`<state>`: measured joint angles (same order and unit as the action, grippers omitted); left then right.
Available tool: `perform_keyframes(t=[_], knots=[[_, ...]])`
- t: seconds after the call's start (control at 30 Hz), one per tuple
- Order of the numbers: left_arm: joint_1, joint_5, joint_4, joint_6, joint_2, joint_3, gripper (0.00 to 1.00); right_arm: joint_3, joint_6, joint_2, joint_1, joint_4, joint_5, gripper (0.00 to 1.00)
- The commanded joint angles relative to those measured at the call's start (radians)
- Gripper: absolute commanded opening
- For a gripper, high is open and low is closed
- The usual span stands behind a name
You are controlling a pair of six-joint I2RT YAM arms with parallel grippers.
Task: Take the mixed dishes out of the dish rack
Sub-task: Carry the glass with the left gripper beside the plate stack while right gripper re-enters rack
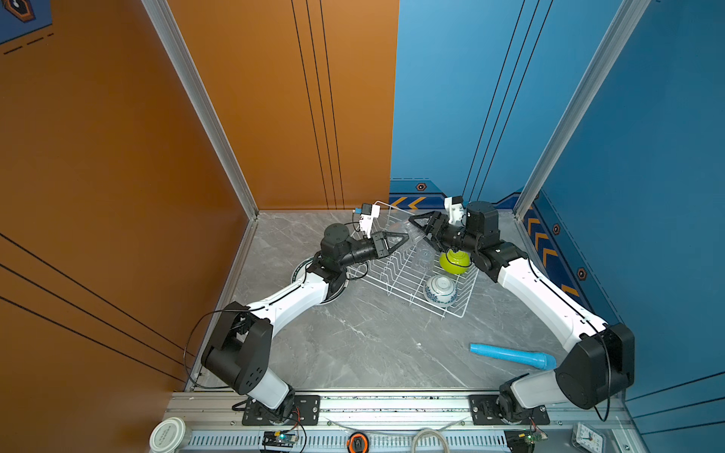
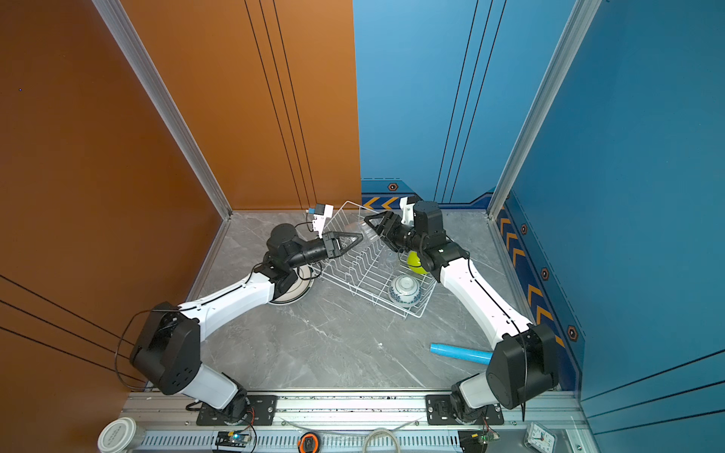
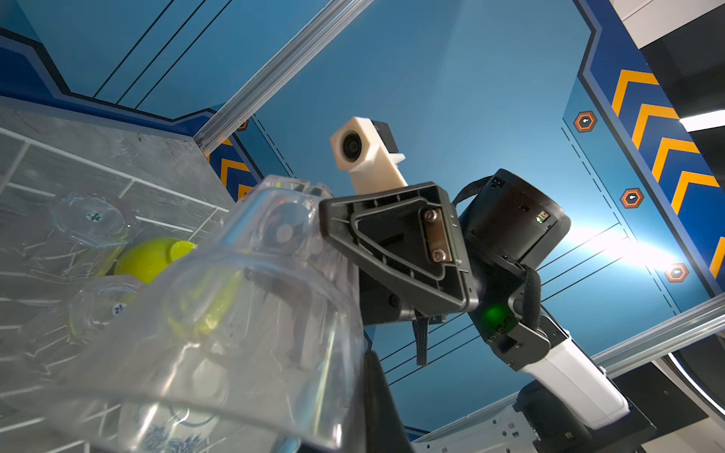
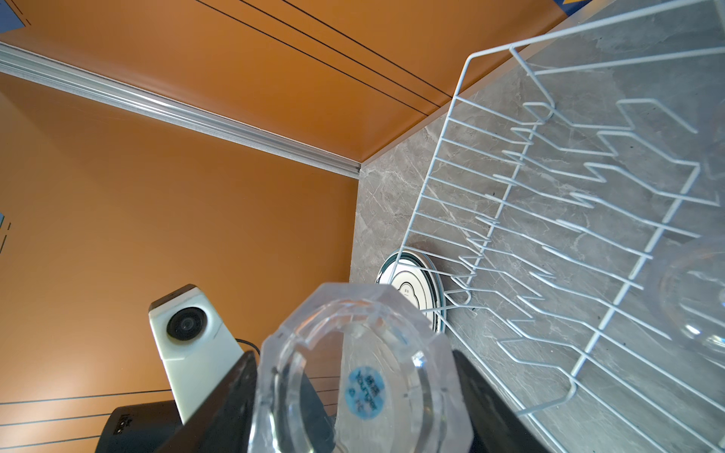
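A clear glass cup point(image 1: 412, 234) point(image 2: 365, 231) hangs tilted over the far end of the white wire dish rack point(image 1: 396, 271) point(image 4: 510, 164), held from both sides. My left gripper point(image 1: 406, 237) point(image 3: 353, 423) is shut on its rim wall point(image 3: 243, 313). My right gripper point(image 1: 412, 220) point(image 4: 361, 412) is shut on its thick base point(image 4: 365, 372), one dark finger on each side. In the rack lie a second glass cup point(image 1: 424, 257), a lime-green bowl point(image 1: 455, 262) and a white-and-blue bowl point(image 1: 440, 289). A dark-rimmed white plate point(image 1: 301, 270) point(image 4: 412, 280) lies on the table under my left arm.
A light blue tube point(image 1: 512, 355) lies on the grey table by the right arm's base. Orange and blue walls close in on the left, back and right. A white jar point(image 1: 168, 433) and a small clock point(image 1: 588, 437) sit on the front rail.
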<state>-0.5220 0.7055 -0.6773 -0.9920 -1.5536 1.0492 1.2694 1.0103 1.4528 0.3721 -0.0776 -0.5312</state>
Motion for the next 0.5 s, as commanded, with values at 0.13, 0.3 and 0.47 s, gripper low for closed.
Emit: perform_keyframes(t=[0.13,0.3,0.47], knots=[[0.023,-0.108,0.158,0.090,0.030,0.001,0.00,-0.045,-0.098,-0.033,0.032,-0.064,-0.046,0.85],[0.040,-0.171,0.325,0.182,0.071,0.021,0.00,-0.062,-0.096,-0.046,0.019,-0.049,-0.034,1.00],[0.084,-0.223,0.471,0.245,0.103,0.044,0.00,-0.066,-0.104,-0.047,0.006,-0.047,-0.029,1.00]])
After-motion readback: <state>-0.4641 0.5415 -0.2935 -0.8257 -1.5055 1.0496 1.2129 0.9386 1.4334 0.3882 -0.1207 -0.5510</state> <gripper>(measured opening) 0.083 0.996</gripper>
